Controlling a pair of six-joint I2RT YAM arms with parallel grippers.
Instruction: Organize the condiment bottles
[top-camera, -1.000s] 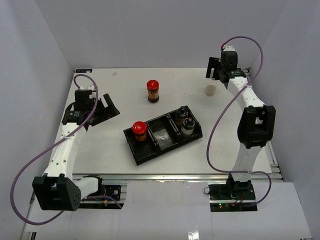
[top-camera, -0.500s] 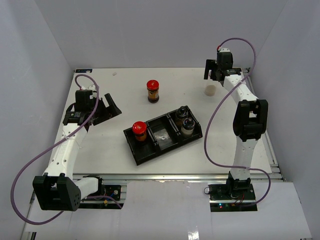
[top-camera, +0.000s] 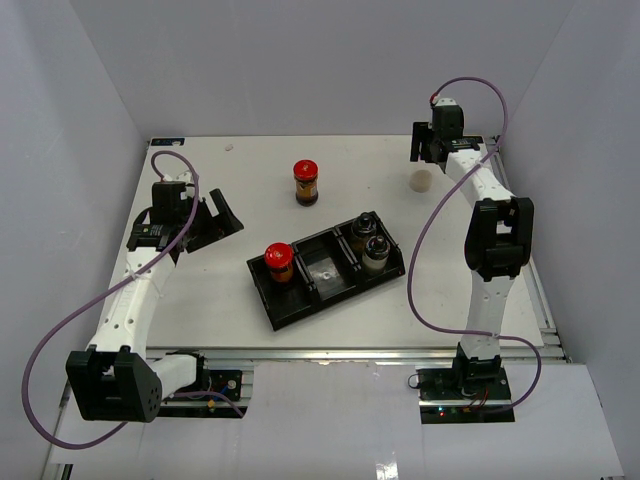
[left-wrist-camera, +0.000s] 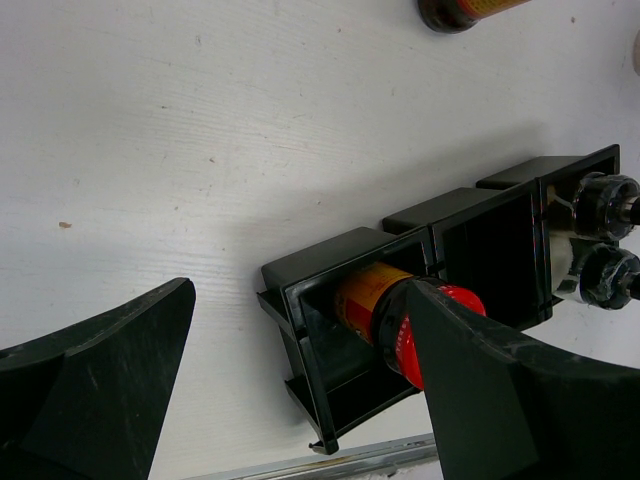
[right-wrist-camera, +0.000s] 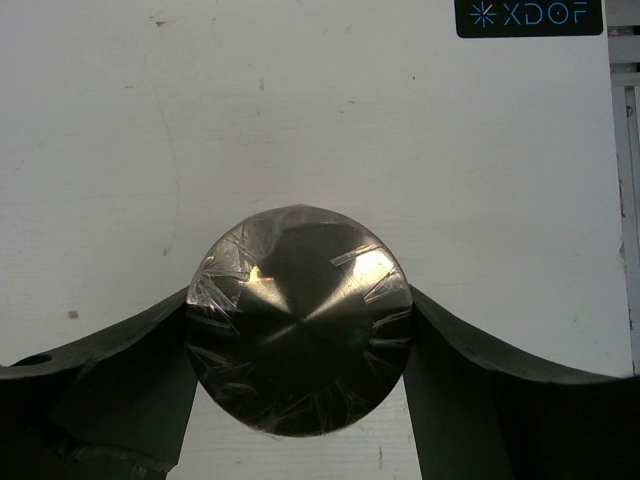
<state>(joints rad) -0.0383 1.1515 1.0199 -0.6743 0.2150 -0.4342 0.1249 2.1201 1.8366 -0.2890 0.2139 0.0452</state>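
A silver-lidded jar (top-camera: 421, 180) stands on the table at the back right. My right gripper (top-camera: 426, 155) is closed on it, and in the right wrist view the gripper (right-wrist-camera: 300, 300) has its fingers at either side of the silver lid (right-wrist-camera: 298, 330). One red-lidded jar (top-camera: 278, 262) stands in the left compartment of the black tray (top-camera: 290, 305). Two black-capped shakers (top-camera: 371, 238) stand in its right compartment. A second red-lidded jar (top-camera: 306, 182) stands on the table behind the tray. My left gripper (top-camera: 215, 215) is open and empty, left of the tray.
The tray's middle compartment (top-camera: 325, 268) holds nothing. White walls close in the table on the left, back and right. A metal rail (top-camera: 340, 352) runs along the near edge. The left wrist view shows the tray (left-wrist-camera: 300, 330) and the trayed jar (left-wrist-camera: 380, 305).
My right gripper has moved down and closed on the silver-lidded jar. The left arm and the bottles have not moved.
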